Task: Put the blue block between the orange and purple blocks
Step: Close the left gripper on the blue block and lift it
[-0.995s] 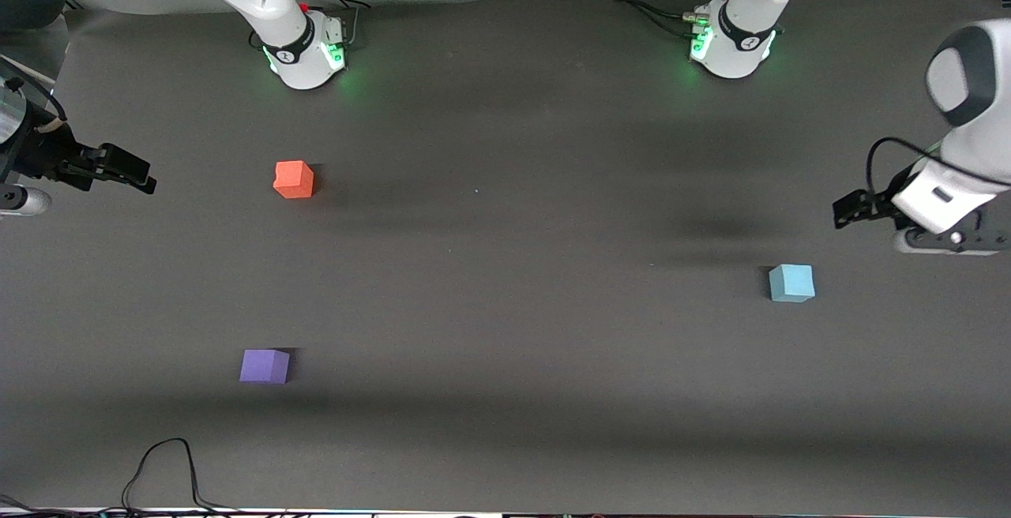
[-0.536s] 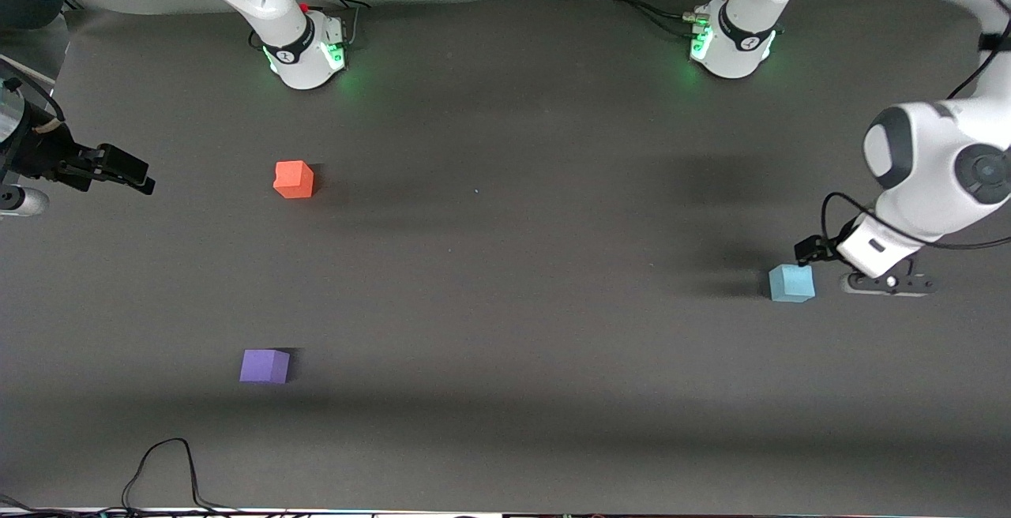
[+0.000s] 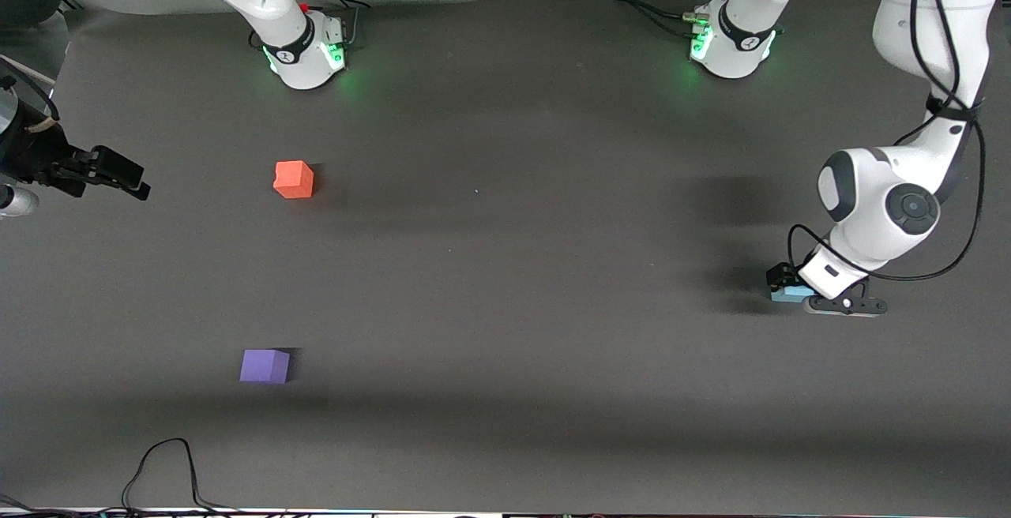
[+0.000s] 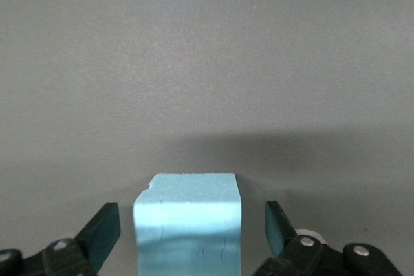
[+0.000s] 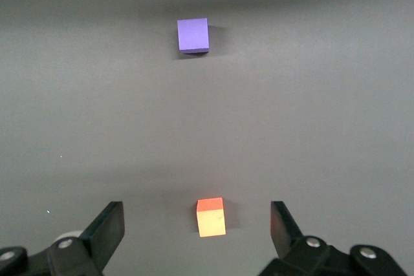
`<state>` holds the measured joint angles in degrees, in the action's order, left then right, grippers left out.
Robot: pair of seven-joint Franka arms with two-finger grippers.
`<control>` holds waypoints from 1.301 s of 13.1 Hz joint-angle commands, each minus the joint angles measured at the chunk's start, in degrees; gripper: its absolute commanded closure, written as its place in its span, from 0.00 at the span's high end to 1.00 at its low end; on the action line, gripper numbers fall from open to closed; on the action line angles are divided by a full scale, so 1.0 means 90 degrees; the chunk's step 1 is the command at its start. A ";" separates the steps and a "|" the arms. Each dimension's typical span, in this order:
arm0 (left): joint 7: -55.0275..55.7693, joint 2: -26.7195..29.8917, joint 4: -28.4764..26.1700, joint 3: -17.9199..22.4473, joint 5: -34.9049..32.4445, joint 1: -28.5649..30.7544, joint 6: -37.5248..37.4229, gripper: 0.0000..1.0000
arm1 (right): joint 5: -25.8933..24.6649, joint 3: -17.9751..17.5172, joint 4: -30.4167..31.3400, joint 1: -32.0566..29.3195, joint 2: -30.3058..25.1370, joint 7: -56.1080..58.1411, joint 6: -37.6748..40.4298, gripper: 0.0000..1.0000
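Note:
The blue block [image 3: 787, 294] lies on the table near the left arm's end. My left gripper [image 3: 783, 279] is down at it, open, with a finger on each side of the blue block [image 4: 187, 224] and a gap on both sides; most of the block is hidden under the hand in the front view. The orange block [image 3: 294, 179] and the purple block [image 3: 264, 365] lie toward the right arm's end, the purple one nearer the front camera. My right gripper [image 3: 126, 178] waits open and empty at that end; its wrist view shows the orange block [image 5: 211, 218] and the purple block [image 5: 193, 35].
The dark grey mat [image 3: 505, 265] covers the table. The two arm bases [image 3: 308, 52] [image 3: 731, 44] stand at its back edge. A black cable [image 3: 166, 463] loops along the front edge by the right arm's end.
My left arm has swung in and come down from beside the table's end onto the blue block, and now straddles it. My right gripper has barely shifted.

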<state>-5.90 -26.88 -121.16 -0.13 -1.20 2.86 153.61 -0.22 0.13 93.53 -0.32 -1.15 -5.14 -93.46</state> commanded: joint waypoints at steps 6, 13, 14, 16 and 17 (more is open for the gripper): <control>-0.0106 -0.0021 -0.0034 0.0044 -0.0023 -0.0035 0.0032 0.89 | -0.0015 0.0054 -0.0060 -0.0033 0.0040 -0.0035 0.0033 1.00; 0.0011 -0.0002 -0.0014 0.0044 -0.0023 -0.0044 0.0012 0.53 | -0.0025 0.0142 -0.0060 0.0006 0.0109 0.0424 0.0043 1.00; 0.0011 0.0027 0.0005 0.0044 -0.0023 -0.0035 0.0012 0.53 | -0.0015 0.0142 -0.0051 0.0016 0.0186 0.0366 0.0004 1.00; 0.0011 0.0318 0.0083 0.0044 -0.0013 0.0014 -0.0375 0.53 | -0.0015 0.0132 -0.0080 0.0026 0.0449 0.0356 -0.0239 1.00; 0.0031 0.0514 0.0229 0.0044 -0.0003 0.0014 -0.0833 0.53 | -0.0005 0.0113 -0.0089 0.0026 0.0499 0.0356 -0.0308 1.00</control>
<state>-5.87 -26.62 -120.10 -0.02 -1.19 3.04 152.33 -0.22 1.06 93.67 -0.48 1.24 -3.07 -94.70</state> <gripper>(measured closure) 0.445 0.000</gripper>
